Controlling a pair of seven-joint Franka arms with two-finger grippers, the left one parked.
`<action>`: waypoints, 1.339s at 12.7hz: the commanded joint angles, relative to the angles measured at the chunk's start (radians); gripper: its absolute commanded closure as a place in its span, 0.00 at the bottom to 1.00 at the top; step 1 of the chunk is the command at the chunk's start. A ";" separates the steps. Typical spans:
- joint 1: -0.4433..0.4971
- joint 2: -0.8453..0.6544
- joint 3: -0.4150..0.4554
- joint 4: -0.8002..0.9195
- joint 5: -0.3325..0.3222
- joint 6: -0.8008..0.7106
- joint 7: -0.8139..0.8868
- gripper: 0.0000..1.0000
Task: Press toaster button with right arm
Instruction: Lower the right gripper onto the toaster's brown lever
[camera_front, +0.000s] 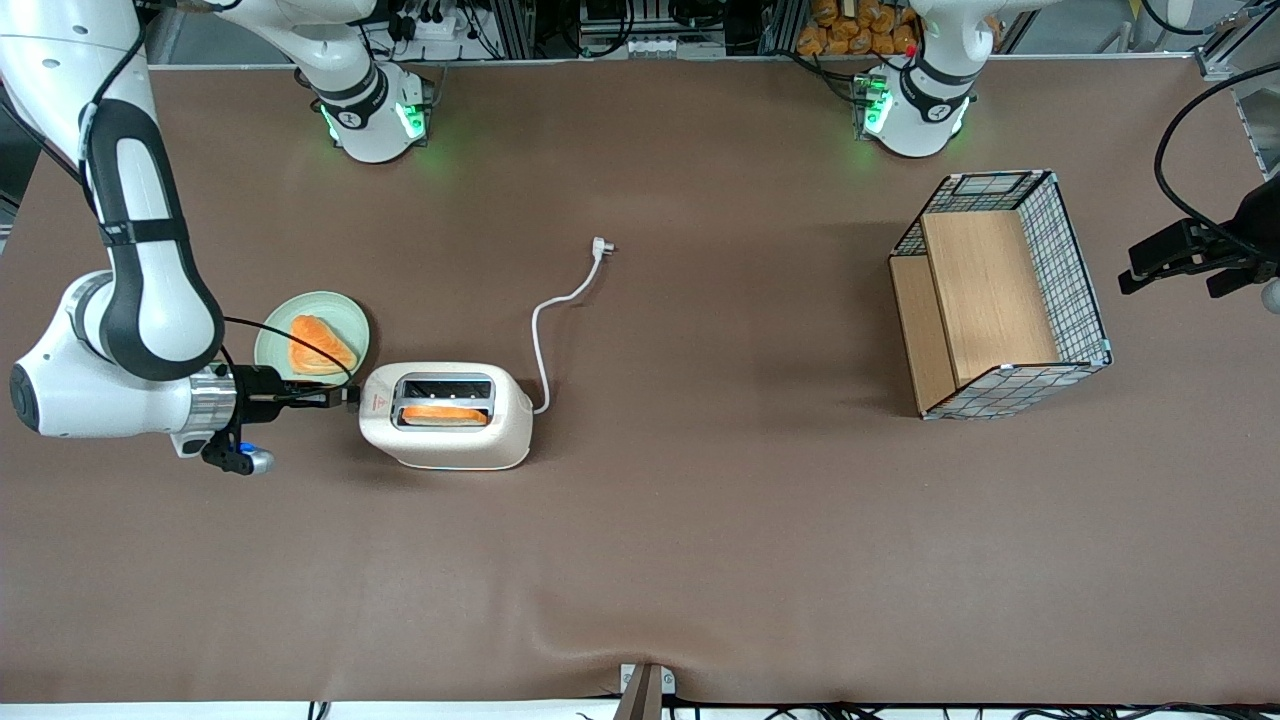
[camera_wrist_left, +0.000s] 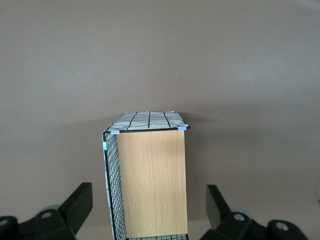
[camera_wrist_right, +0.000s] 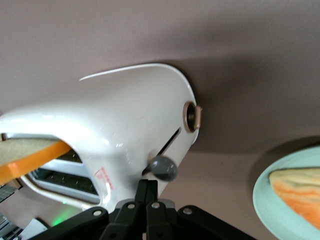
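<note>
fingers pressed together, the gripper (camera_wrist_right: 146, 192) sits at the toaster button (camera_wrist_right: 162, 168); front view hides that button.

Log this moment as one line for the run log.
gripper: shut, at toaster's narrow end | toaster button: fingertips just beside it | toaster: one slice in slot | plate: one slice on it

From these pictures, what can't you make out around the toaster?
- Front view: the toaster button is hidden between the toaster and the tool.
- Right wrist view: the tool, fingers shut, meets the toaster button; contact unclear.
- Toast and plate are cut off by the edges.
</note>
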 joint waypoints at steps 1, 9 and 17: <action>-0.011 0.012 0.004 0.005 0.032 0.013 -0.034 1.00; -0.028 0.034 0.004 0.001 0.032 0.036 -0.069 0.99; -0.035 0.104 0.004 -0.001 0.069 0.045 -0.081 0.99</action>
